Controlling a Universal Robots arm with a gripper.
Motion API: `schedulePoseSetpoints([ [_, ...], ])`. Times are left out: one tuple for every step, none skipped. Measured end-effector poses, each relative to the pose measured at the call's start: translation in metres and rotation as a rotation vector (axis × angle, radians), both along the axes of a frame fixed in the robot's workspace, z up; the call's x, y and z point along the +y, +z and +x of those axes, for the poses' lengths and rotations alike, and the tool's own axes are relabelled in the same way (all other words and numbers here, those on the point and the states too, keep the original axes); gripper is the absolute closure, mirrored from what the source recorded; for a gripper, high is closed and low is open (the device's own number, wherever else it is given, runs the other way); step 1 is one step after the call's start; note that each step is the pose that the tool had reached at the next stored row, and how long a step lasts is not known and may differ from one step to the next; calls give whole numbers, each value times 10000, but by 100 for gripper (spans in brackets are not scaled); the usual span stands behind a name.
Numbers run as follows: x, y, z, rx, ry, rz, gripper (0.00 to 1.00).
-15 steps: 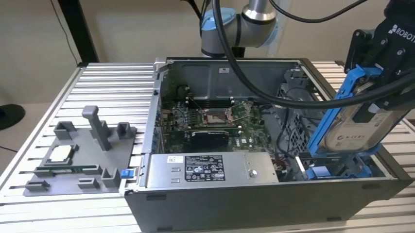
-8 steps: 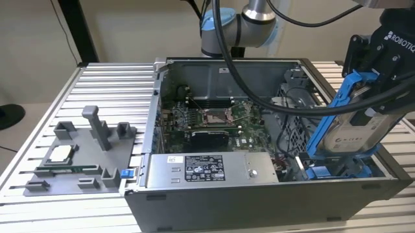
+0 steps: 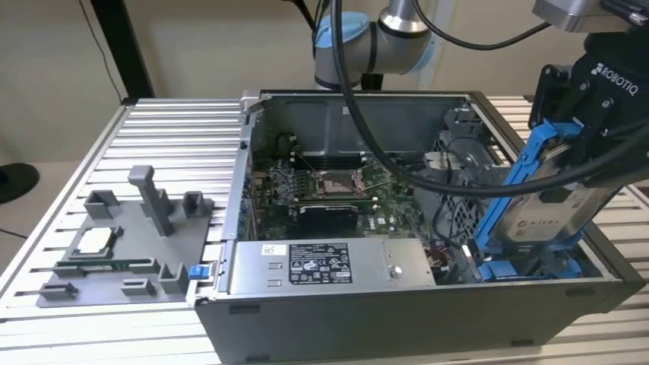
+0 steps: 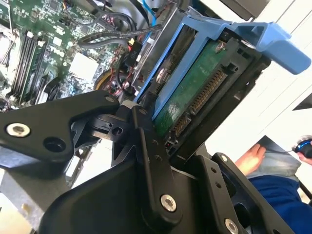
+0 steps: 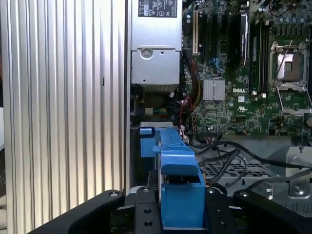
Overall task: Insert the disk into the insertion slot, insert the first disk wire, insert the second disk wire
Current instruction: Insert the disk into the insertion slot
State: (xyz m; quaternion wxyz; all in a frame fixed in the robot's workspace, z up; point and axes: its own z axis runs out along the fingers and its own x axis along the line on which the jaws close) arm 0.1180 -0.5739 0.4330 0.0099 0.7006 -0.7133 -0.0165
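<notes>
My gripper (image 3: pixel 574 169) is shut on the disk (image 3: pixel 548 213), a silver drive with a white label in a blue carrier frame (image 3: pixel 527 163). In the exterior view the disk hangs tilted and end-down over the right end of the open computer case (image 3: pixel 406 312). Its lower end is just above the insertion slot (image 3: pixel 533 268), the bay with blue plastic in the case's near right corner. The second wrist view shows the disk's green circuit-board side (image 4: pixel 195 92) between my black fingers (image 4: pixel 146 141). In the first wrist view the blue carrier (image 5: pixel 178 180) sits inside my gripper (image 5: pixel 180 217).
A grey labelled power-supply box (image 3: pixel 324 266) fills the case's near side, beside the motherboard (image 3: pixel 324 190). Black cables (image 3: pixel 446 179) hang across the perforated cage (image 3: pixel 461 209). A grey fixture board (image 3: pixel 132 243) lies on the ribbed table. A person's hand (image 4: pixel 251 158) is nearby.
</notes>
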Motion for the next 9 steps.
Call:
schedulePoseSetpoints([
  [0,-14,0,0,1,-1,100],
  [0,-30,0,0,0,1,100],
  [0,-49,0,0,0,4,100],
  [0,-64,1,0,0,4,100],
  [0,-79,3,0,0,4,100],
  [0,-93,4,0,1,5,100],
  [0,-109,7,0,1,6,100],
  [0,-124,11,0,1,10,100],
  [0,-134,14,0,2,13,100],
])
